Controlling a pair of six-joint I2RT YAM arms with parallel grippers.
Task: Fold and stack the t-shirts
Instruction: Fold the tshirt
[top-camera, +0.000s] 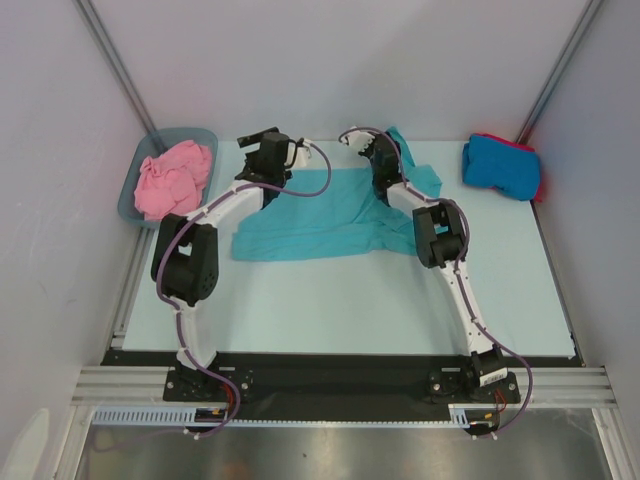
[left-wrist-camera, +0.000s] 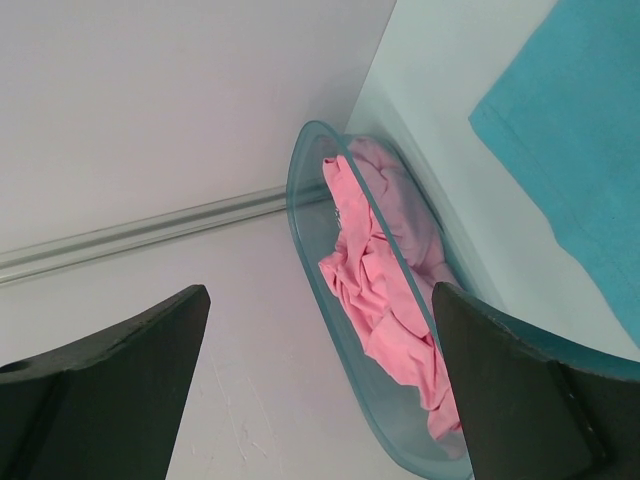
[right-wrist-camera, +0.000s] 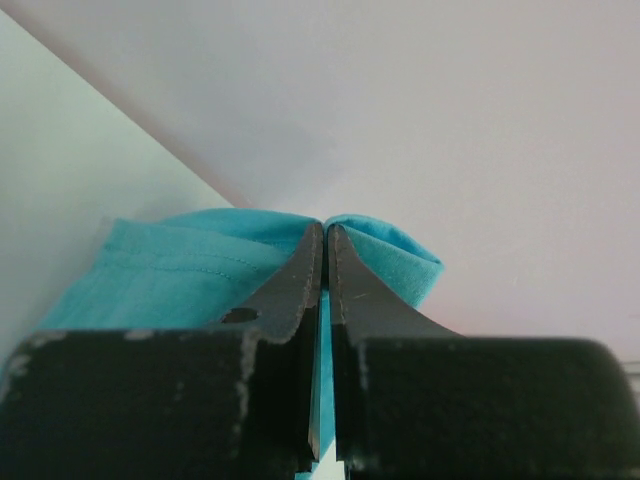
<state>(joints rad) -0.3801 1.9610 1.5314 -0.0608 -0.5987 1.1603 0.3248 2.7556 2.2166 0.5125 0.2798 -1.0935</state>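
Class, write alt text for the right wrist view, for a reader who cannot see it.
The right gripper is pinched shut on a fold of the teal t-shirt, which bulges out on both sides of the black fingers. Behind are a pale wall and, at left, the light table.

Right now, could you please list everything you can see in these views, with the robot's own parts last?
teal t-shirt: one, teal, spread across the middle of the table, one far edge pinched
pink t-shirt: one, pink, crumpled inside the tub
bright blue t-shirt: one, blue, folded at the far right, lying on the red one
red t-shirt: one, red, under the blue one, only an edge shows
tub: one, grey-blue, far left corner
table: one, pale blue-green, under everything
left gripper: one, black, open and holding nothing, facing the tub
right gripper: one, black, shut on the teal t-shirt
arms: two, white and black, bases at the near edge
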